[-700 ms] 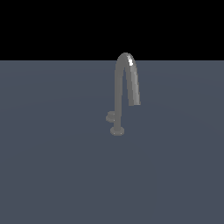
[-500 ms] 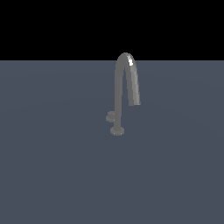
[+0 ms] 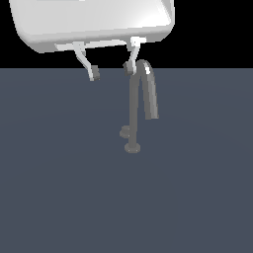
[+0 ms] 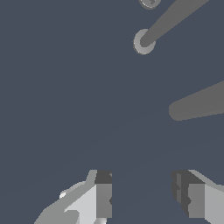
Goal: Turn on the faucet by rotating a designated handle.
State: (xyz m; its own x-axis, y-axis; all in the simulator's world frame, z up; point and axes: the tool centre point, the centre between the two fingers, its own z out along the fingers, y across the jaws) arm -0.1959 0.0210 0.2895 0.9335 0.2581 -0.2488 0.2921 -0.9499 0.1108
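Note:
The faucet (image 3: 133,106) is a thin grey gooseneck pipe rising from a small round foot (image 3: 132,147), with its spout end hanging on the exterior view's right. The handle (image 3: 125,132) is a small dark-grey knob just behind the foot. My gripper (image 3: 111,70) hangs open and empty at the height of the arch, its one fingertip (image 3: 129,66) close beside the arch top. In the wrist view the gripper (image 4: 145,192) is open, with the foot (image 4: 143,42), the handle (image 4: 150,2) at the picture's edge and the spout end (image 4: 175,111) far below.
The faucet stands on a flat dark blue-grey surface (image 3: 59,188). My white hand body (image 3: 94,20) fills the upper part of the exterior view. Nothing else shows on the surface.
My gripper and hand have come into the exterior view from above, down to the faucet's arch. The faucet and handle have not moved.

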